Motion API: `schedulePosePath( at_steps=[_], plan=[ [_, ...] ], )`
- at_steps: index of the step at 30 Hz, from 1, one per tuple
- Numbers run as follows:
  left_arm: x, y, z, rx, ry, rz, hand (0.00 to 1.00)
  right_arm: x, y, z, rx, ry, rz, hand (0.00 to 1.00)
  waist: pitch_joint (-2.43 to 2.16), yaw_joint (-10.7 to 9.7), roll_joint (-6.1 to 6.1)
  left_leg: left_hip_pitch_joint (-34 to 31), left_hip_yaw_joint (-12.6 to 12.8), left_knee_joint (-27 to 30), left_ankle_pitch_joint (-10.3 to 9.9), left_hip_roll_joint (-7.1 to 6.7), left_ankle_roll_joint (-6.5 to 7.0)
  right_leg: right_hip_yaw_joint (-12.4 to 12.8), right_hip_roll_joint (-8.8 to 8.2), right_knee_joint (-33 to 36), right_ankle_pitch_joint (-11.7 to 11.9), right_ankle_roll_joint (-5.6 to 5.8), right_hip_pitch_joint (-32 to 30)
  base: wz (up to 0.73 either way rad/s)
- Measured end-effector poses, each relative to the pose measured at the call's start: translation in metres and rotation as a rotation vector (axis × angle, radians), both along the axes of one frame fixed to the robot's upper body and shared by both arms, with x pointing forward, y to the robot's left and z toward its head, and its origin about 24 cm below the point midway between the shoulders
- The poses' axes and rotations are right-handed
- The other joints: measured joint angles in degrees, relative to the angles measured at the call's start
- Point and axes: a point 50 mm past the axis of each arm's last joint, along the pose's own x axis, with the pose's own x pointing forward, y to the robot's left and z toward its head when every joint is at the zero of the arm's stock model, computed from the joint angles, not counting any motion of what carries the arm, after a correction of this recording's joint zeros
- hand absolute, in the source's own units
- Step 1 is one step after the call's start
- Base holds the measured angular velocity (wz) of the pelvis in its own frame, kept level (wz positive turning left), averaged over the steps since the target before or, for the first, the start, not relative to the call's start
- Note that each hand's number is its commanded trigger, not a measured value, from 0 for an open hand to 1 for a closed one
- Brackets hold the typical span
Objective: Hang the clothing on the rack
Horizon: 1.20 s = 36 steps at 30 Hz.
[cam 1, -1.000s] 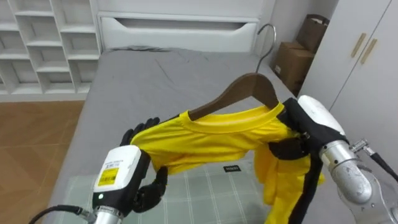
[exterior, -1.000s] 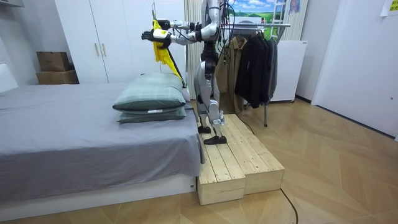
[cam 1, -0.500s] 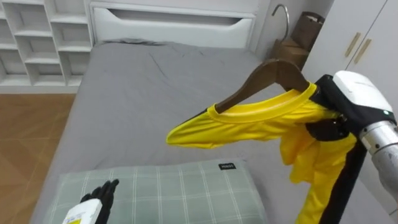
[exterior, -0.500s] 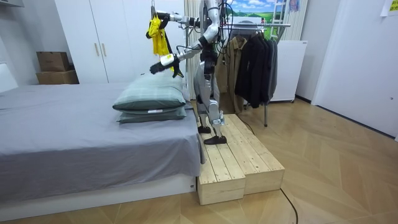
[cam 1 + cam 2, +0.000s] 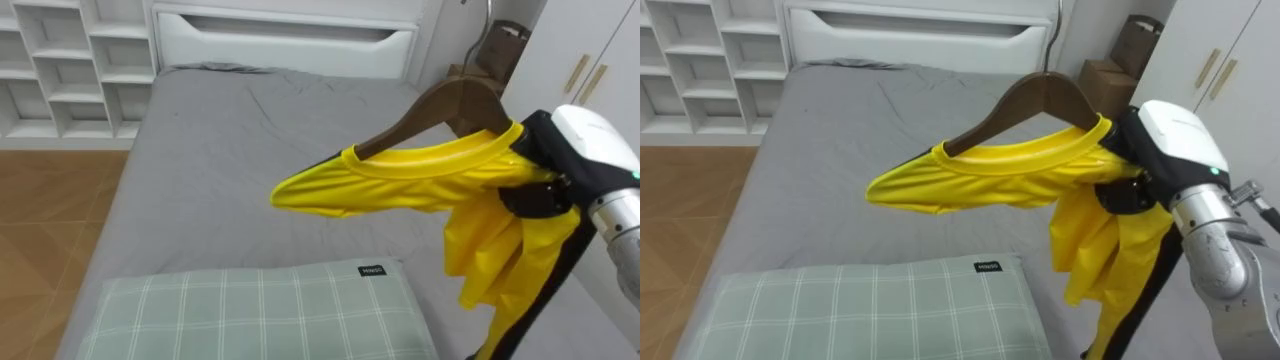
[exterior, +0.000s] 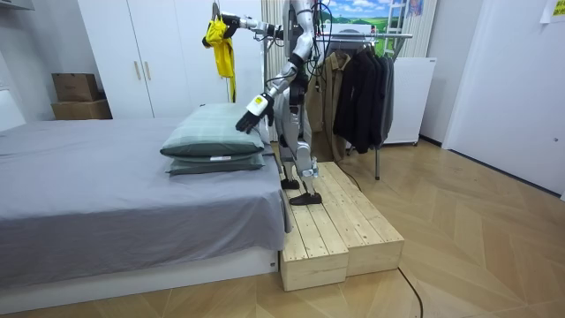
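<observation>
Your right hand [image 5: 1137,170] raised high, clenched round shirt-covered end of wooden hanger [image 5: 1025,105]. Yellow T-shirt [image 5: 990,180] draped on hanger, in air over bed's [image 5: 830,150] pillow end, above plaid pillow [image 5: 860,305]. Your left hand [image 6: 246,118] low beside pillow edge; open and empty. Robot stands on wooden platform [image 6: 335,230] between bed and clothes rack [image 6: 375,37].

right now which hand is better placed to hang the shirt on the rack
Right, likely: the right hand grips the hanger with the yellow shirt held high; the left hand is low by the pillows.
</observation>
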Motion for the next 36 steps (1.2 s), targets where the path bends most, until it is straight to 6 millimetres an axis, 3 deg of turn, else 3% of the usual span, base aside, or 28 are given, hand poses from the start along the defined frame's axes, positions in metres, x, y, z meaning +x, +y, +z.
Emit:
schedulePosePath(
  at_steps=[9, 28, 32, 36],
  plan=[
    [-0.027, 0.002, -0.014, -0.033, 0.125, 0.085, 0.0, -0.001, -0.005, 0.003, 0.02, -0.021, -0.027, 1.0, -0.6, 0.0, 1.08, 0.2, 0.5, -0.1, -0.3, 0.16, 0.0, 0.5, 0.32, 0.0, 0.0, -0.02, 0.2, -0.02],
    [-0.047, 0.003, -0.02, -0.075, 0.227, 0.153, 0.0, -0.007, 0.008, 0.022, 0.016, -0.133, 0.002, 1.0, -0.18, 0.3, 0.9, 0.2, 1.0, -0.2, -0.6, 0.27, 0.16, 0.6, 0.34, 0.0, -0.2, 0.17, 0.0, 0.0],
    [-0.051, 0.002, -0.022, -0.078, 0.253, 0.166, 0.0, -0.007, 0.008, 0.018, 0.025, -0.123, -0.001, 1.0, -0.19, 0.3, 0.88, 0.2, 1.1, 0.0, -0.6, 0.27, 0.17, 0.6, 0.34, 0.0, -0.2, 0.17, 0.0, 0.0],
    [-0.056, -0.001, -0.024, -0.096, 0.277, 0.192, 0.0, -0.017, 0.002, -0.003, 0.062, -0.054, -0.017, 1.0, -0.25, 1.1, 0.46, 0.3, 1.2, 0.1, -0.6, 0.33, 0.17, 0.6, 0.4, 0.0, -0.2, 0.16, 0.0, 0.0]
  ],
)
